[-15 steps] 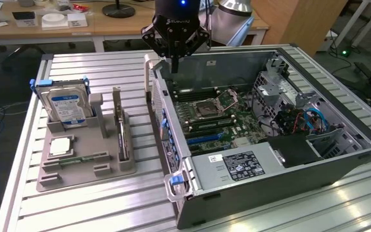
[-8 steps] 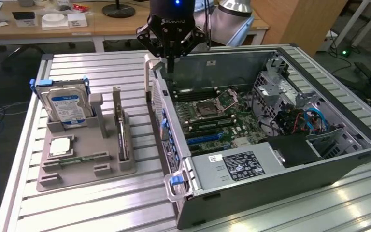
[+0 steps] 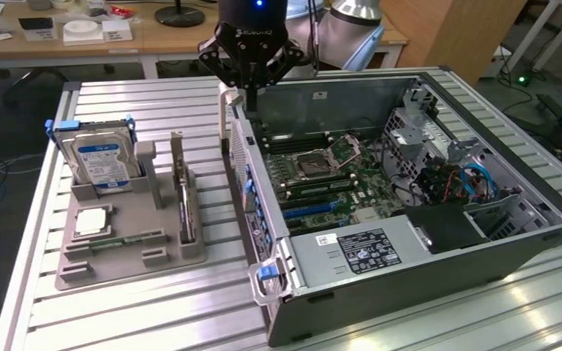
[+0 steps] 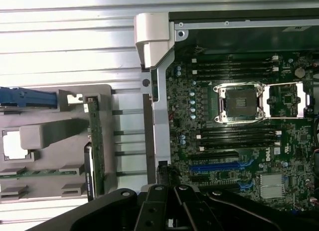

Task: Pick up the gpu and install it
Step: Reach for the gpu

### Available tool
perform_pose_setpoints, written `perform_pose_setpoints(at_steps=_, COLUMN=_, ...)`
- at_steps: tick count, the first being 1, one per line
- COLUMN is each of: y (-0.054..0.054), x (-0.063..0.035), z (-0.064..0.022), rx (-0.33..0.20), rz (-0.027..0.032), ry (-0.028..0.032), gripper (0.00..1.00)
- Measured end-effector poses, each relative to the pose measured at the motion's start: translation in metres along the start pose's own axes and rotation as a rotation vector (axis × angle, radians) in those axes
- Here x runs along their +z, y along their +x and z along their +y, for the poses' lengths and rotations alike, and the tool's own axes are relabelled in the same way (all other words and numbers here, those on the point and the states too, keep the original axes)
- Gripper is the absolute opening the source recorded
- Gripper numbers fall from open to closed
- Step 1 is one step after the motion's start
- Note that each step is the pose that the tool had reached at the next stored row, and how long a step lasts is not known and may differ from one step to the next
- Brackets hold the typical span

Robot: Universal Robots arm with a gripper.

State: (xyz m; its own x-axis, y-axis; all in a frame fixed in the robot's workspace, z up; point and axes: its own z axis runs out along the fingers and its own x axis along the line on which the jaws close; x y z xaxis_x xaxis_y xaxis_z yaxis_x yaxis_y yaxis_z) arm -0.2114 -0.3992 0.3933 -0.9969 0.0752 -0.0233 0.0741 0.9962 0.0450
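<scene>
The gpu stands on edge in a slot of the grey holder tray, upright and untouched. Propped like this, its slim top edge is free for a grasp from above. Just beside it in the same tray, towards the exterior view's left, the hard drive also stands upright. The tray lies on the ribbed tabletop alongside the open computer case, whose side is off so the motherboard and its blue expansion slot face upward. The tool hangs over the case's rear corner, well apart from the card. Its jaws look drawn together on nothing, so the pick-up has not begun.
</scene>
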Motion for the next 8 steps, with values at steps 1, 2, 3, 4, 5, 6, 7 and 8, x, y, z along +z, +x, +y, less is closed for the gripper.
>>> perform_pose_setpoints(at_steps=1, y=0.0012, x=0.0000, z=-0.0001, rx=0.000, rz=0.0000, ry=0.0000, gripper=0.11)
perform_pose_setpoints(at_steps=2, y=0.0023, x=0.0000, z=-0.0002, rx=0.000, rz=-0.0001, ry=0.0000, gripper=0.11)
perform_pose_setpoints(at_steps=3, y=0.0034, x=-0.0001, z=-0.0003, rx=0.000, rz=-0.0001, ry=-0.0001, gripper=0.11)
perform_pose_setpoints(at_steps=4, y=0.0044, x=-0.0001, z=-0.0003, rx=0.000, rz=0.0000, ry=-0.0001, gripper=0.11)
perform_pose_setpoints(at_steps=5, y=0.0053, x=-0.0001, z=-0.0004, rx=0.000, rz=0.0000, ry=-0.0001, gripper=0.11)
perform_pose_setpoints(at_steps=6, y=0.0062, x=-0.0001, z=-0.0005, rx=0.000, rz=-0.0001, ry=-0.0001, gripper=0.11)
perform_pose_setpoints(at_steps=7, y=0.0070, x=-0.0002, z=-0.0006, rx=0.000, rz=0.0000, ry=-0.0001, gripper=0.11)
perform_pose_setpoints(at_steps=8, y=0.0079, x=-0.0002, z=-0.0007, rx=0.000, rz=0.0000, ry=0.0000, gripper=0.11)
